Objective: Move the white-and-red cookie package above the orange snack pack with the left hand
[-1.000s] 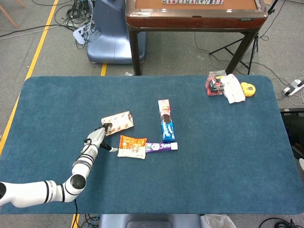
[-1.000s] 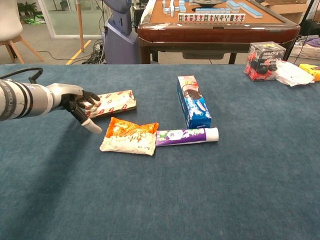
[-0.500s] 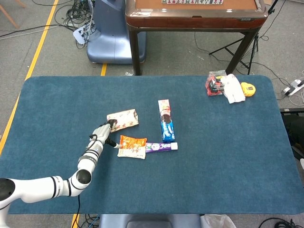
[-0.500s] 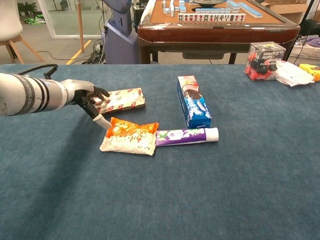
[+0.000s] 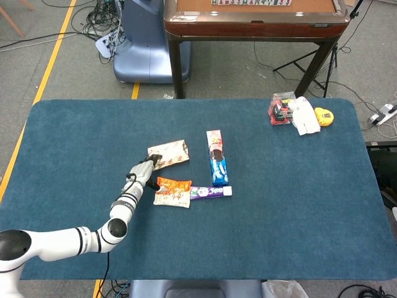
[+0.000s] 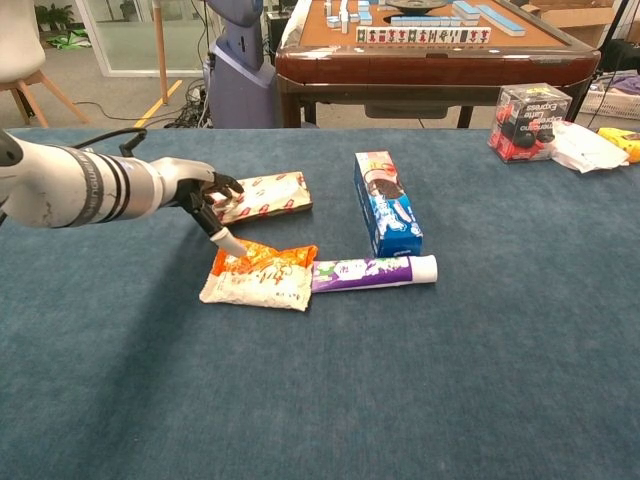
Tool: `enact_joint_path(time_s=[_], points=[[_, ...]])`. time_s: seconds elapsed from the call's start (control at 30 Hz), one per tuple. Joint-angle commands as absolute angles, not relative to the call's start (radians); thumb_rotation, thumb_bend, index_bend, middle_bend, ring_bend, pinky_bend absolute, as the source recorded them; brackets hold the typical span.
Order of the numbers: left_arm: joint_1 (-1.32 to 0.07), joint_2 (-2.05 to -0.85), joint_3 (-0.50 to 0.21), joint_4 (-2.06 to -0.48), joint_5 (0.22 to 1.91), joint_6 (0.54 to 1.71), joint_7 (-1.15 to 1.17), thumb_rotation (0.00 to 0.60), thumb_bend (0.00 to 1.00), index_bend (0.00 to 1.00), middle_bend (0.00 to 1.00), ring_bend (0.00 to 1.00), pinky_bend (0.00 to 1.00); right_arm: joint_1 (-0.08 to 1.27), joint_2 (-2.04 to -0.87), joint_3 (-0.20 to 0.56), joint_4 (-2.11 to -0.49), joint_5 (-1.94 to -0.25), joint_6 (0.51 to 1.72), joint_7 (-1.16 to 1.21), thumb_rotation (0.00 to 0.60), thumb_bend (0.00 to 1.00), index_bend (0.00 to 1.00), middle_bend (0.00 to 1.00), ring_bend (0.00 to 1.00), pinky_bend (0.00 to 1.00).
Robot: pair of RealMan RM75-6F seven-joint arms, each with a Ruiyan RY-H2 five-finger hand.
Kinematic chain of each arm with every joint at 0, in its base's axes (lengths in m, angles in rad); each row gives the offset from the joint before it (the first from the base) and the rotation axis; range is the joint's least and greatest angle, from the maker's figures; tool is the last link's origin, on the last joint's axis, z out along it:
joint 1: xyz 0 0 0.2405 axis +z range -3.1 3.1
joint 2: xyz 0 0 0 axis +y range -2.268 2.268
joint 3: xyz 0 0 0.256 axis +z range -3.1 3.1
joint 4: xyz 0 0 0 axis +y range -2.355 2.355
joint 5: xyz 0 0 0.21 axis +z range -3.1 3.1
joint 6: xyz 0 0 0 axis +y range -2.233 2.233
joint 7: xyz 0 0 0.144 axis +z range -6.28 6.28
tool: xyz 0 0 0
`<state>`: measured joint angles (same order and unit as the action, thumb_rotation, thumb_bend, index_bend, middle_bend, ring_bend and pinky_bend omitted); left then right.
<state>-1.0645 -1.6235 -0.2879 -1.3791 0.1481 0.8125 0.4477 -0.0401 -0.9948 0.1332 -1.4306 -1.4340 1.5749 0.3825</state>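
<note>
- Left hand (image 6: 205, 195) reaches across the blue table (image 5: 298, 205) from the lower left, its fingers laid on the near end of the white-and-red cookie package (image 6: 262, 195); the head view shows the same hand (image 5: 144, 171) at the package's (image 5: 169, 153) seven o'clock corner.
- Whether those fingers pinch the wrapper or only press down on it cannot be told from either view; one pale finger sticks out toward five o'clock, its tip over the top edge of the orange snack pack (image 6: 262, 275).
- Lying flat, the white-and-red cookie package is at about twelve o'clock of the orange snack pack (image 5: 173, 190), just beside it, tilted slightly with its far end higher in the head view.
- At three o'clock of the snack pack, touching its right edge, a purple tube (image 6: 370, 271) lies flat with its white cap pointing to three o'clock.
- A blue cookie box (image 6: 386, 203) stands lengthwise at twelve o'clock of the tube, well to the three o'clock side of the cookie package.
- Right hand shows in neither view.
- Far off toward two o'clock, near the table's corner, sit a clear box with red and black contents (image 5: 281, 108), a crumpled white wrapper (image 5: 306, 115) and a small yellow object (image 5: 324, 116), close together.
- Beyond the table at twelve o'clock stands a brown mahjong table (image 6: 430, 50) with tiles on top.
</note>
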Motion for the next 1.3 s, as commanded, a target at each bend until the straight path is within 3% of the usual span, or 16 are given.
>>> enact_joint_path(time_s=[0.03, 0.6, 0.93, 1.3], points=[[-1.070, -1.630, -0.289, -1.371, 0.149, 0.808, 0.447, 0.600, 0.00, 0.00, 0.00, 0.00, 0.00, -0.041, -0.995, 0.134, -1.430, -1.433, 1.575, 0.384, 0.600, 0.28, 0.32, 0.30, 0.17, 0.32], [-1.076, -1.611, -0.296, -1.430, 0.172, 0.848, 0.441, 0.600, 0.00, 0.00, 0.00, 0.00, 0.00, -0.041, -0.995, 0.133, -1.432, -1.438, 1.578, 0.379, 0.600, 0.28, 0.32, 0.30, 0.17, 0.32], [-0.990, -1.431, -0.263, -1.720, 0.228, 1.005, 0.442, 0.600, 0.00, 0.00, 0.00, 0.00, 0.00, -0.044, -0.994, 0.126, -1.442, -1.459, 1.596, 0.372, 0.600, 0.28, 0.32, 0.30, 0.17, 0.32], [-0.825, -1.219, -0.122, -2.022, 0.488, 1.181, 0.440, 0.600, 0.00, 0.00, 0.00, 0.00, 0.00, -0.046, -0.999, 0.115, -1.462, -1.486, 1.612, 0.331, 0.600, 0.28, 0.32, 0.30, 0.17, 0.32]])
